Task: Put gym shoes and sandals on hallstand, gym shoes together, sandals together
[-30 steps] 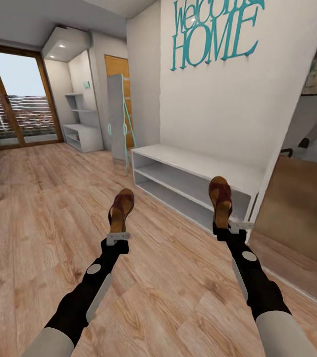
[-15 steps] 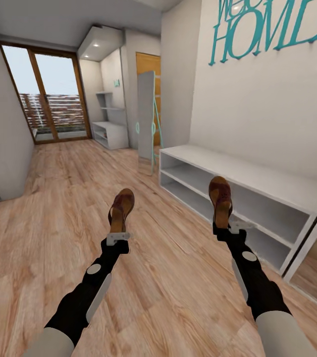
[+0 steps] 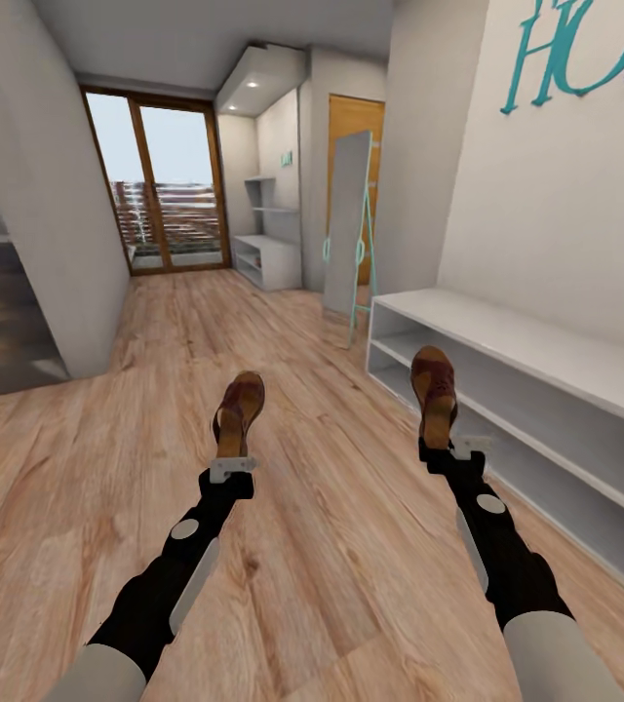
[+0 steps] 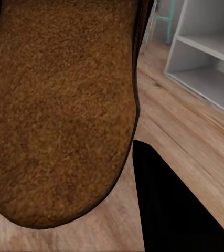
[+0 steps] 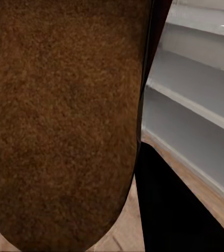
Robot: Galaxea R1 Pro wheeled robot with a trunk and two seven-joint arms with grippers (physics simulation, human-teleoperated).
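Two dark brown sandals were held out ahead of the robot, above the corridor floor (image 3: 107,458). The left sandal (image 3: 238,411) and the right sandal (image 3: 434,388) each lay with the long axis running away from the robot, toe end forward and heel end at the hand. The left hand (image 3: 232,466) was closed on the left sandal's heel, the right hand (image 3: 456,448) on the right one's. Close up, each showed a grainy tan-brown insole with a dark rim. Just beside the right sandal stood a plain low white shelf unit (image 3: 546,409) against the wall. Beyond it a mirror (image 3: 346,229) leaned, and the pale grey hallstand (image 3: 268,258) stood far down the corridor near glass doors (image 3: 161,185).
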